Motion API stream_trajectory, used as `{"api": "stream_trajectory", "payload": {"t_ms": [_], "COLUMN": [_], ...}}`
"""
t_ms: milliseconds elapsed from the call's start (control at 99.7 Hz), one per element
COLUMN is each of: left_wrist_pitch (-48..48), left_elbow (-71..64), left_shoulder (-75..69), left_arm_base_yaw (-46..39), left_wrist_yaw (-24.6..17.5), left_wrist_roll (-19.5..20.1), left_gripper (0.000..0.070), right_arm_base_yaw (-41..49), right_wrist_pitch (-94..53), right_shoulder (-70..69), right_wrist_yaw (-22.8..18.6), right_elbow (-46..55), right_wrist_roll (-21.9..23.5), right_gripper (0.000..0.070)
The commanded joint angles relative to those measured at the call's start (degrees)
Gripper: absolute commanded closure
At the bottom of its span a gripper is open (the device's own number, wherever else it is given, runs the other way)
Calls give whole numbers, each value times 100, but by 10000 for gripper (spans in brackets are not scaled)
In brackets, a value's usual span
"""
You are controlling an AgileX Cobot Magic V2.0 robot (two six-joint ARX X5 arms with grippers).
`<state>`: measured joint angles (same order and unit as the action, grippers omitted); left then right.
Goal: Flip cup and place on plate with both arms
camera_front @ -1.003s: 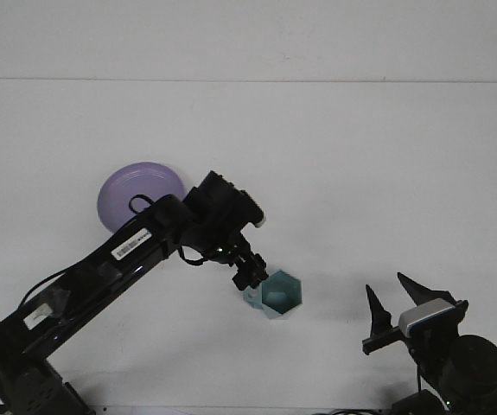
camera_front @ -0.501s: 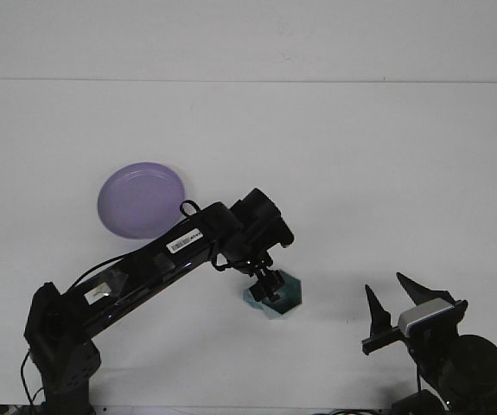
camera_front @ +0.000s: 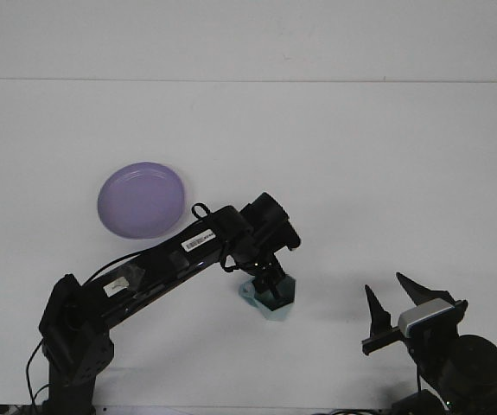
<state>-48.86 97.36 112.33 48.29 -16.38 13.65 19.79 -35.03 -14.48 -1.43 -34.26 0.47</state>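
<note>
left fingers: the left gripper [camera_front: 270, 287] is right down on the cup [camera_front: 270, 300], but honestly can't tell whether the fingers are apart or clamped, the wrist covers them
right fingers: right gripper [camera_front: 395, 303] sits at the bottom right with its two prongs clearly spread, nothing between them, well away from the cup
cup: small teal faceted thing on the white table [camera_front: 360, 173], just under the left wrist, bottom centre
how it'll handle: my guess is light and rigid, probably plastic or ceramic, smooth so a bit slippery; the flat facets or the rim wall look like the spot to pinch
plate: purple plate [camera_front: 142, 200] up and to the left, well apart from the cup, nothing on it
hard to see: which way the cup's mouth faces is mostly blocked by the gripper; the right arm is cut off by the bottom edge
</note>
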Motion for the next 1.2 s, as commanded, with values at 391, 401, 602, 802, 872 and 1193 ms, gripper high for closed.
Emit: {"api": "stream_trajectory", "payload": {"t_ms": [391, 401, 602, 802, 872, 1193], "left_wrist_pitch": [-791, -839, -1510, -1912, -2033, -1937], "left_elbow": [817, 861, 1720, 2131, 2131, 2131], "left_shoulder": [157, 157, 157, 157, 157, 227], "left_arm_base_yaw": [-293, -326, -1274, -2540, -2935, -4291], "left_wrist_yaw": [466, 481, 557, 702, 706, 807], "left_wrist_roll": [-138, -146, -533, -885, -957, -990], "left_gripper": [688, 688, 688, 688, 688, 688], "right_arm_base_yaw": [7, 7, 7, 7, 7, 7], "right_wrist_pitch": [48, 48, 50, 50, 50, 52], "right_shoulder": [-20, -20, -20, -20, -20, -20], "right_wrist_yaw": [-2, -2, -2, -4, -4, -9], "right_elbow": [-42, -42, -42, -42, -42, -42], "right_wrist_roll": [85, 85, 85, 85, 85, 85], "right_gripper": [285, 285, 285, 285, 285, 285]}}
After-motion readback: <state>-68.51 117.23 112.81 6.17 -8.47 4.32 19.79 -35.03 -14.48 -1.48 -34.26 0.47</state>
